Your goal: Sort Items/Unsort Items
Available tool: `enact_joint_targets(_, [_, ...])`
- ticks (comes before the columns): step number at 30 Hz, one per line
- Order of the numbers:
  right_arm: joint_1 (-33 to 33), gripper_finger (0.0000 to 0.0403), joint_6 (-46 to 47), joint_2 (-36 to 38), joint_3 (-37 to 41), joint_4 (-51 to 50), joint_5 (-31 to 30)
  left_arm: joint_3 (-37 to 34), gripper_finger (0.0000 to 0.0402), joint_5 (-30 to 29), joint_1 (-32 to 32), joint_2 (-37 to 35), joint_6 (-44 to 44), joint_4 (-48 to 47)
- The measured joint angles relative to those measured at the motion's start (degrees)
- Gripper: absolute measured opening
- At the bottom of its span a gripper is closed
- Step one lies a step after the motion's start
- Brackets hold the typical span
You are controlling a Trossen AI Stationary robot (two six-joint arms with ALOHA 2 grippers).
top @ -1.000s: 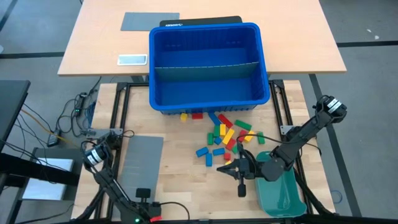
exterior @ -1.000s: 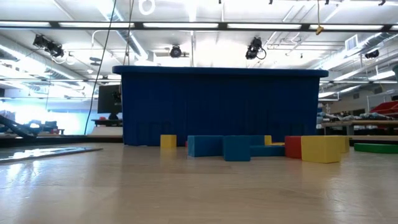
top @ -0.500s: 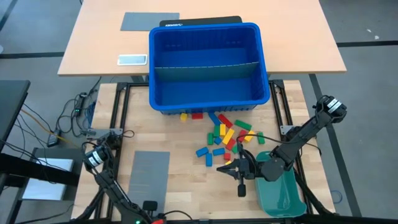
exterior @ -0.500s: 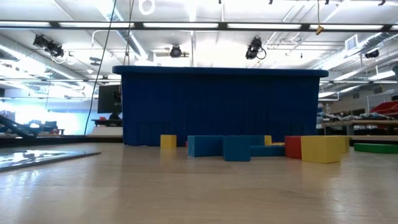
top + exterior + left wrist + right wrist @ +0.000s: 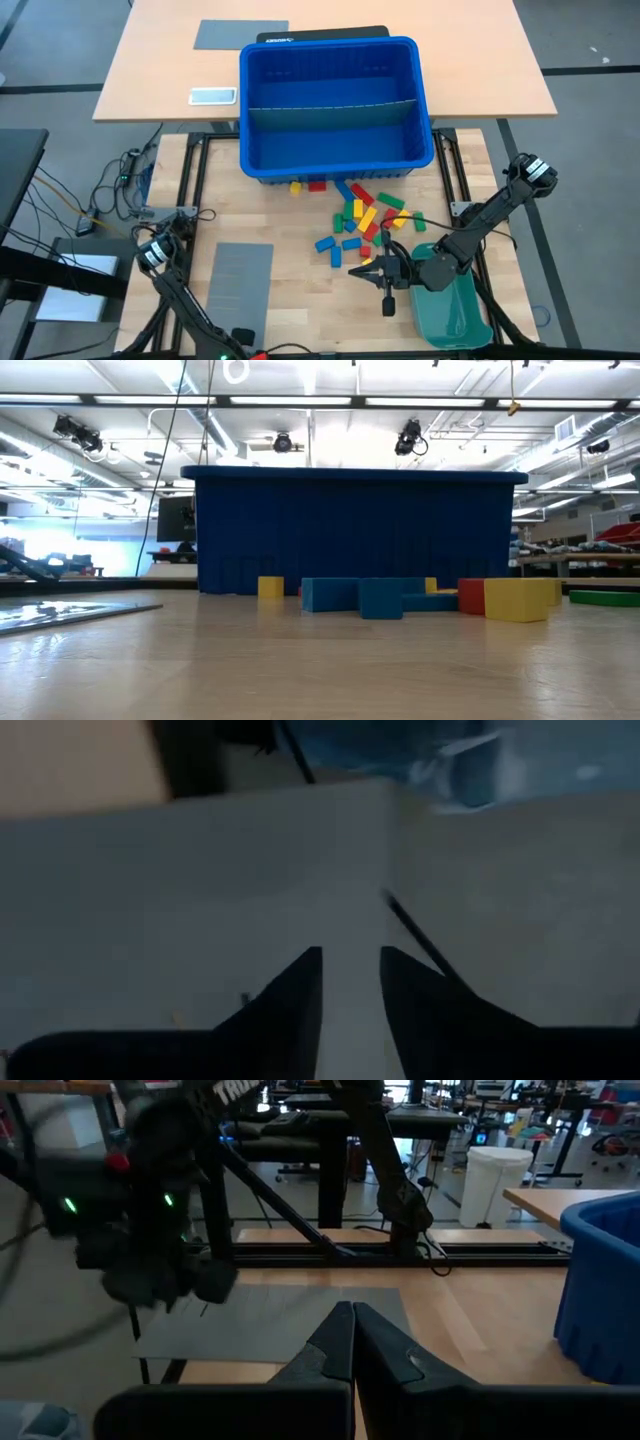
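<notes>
Blocks, small red, yellow, green and blue toy ones (image 5: 362, 218), lie loose just in front of the big blue plastic bin (image 5: 335, 160) from above; right gripper (image 5: 356, 269) sits nearest, beside them. Low view: blocks (image 5: 380, 598) against the bin. Wrist views: right gripper (image 5: 351, 1323) pinched closed, empty; left gripper (image 5: 350, 975) slightly parted over the flat grey sheet (image 5: 200, 900).

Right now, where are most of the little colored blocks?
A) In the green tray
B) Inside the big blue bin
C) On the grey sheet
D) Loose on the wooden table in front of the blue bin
D: the blocks lie scattered on the bare table just in front of the blue bin, whose compartments show none; no blocks show in the green tray or on the grey sheet.
</notes>
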State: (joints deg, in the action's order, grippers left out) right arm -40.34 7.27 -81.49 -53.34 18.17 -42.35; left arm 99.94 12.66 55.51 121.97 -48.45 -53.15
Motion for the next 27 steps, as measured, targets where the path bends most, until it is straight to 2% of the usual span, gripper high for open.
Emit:
enact_joint_targets(5, [0.0, 0.0000, -0.4, 0.0, 0.0, -0.3, 0.1, 6.0, 0.0135, -3.9, 0.9, -0.1, -4.4, -0.4])
enact_joint_targets(9, [0.0, 0.0000, -0.7, 0.0, 0.0, -0.3, 0.5, 6.6, 0.0145, -8.2, 2.8, -0.2, -12.8, -0.3])
enact_joint_targets(13, [0.0, 0.0000, -0.8, 0.0, 0.0, -0.3, 1.5, 6.5, 0.0148, -11.9, 5.0, 1.0, -16.7, 1.6])
enact_joint_targets(18, [0.0, 0.0000, 1.1, 0.0, 0.0, -0.3, 1.6, 6.5, 0.0148, -15.4, 6.9, 3.3, -19.8, 14.1])
enact_joint_targets(22, [-0.3, 0.0000, 2.2, 0.0, 0.0, -0.3, 1.6, 6.5, 0.0148, -21.1, 7.9, 5.1, -23.2, 25.3])
enact_joint_targets(27, [-1.3, 0.0000, 2.1, 0.0, 0.0, -0.4, 2.0, 6.5, 0.0148, -22.4, 8.3, 5.7, -26.5, 30.1])
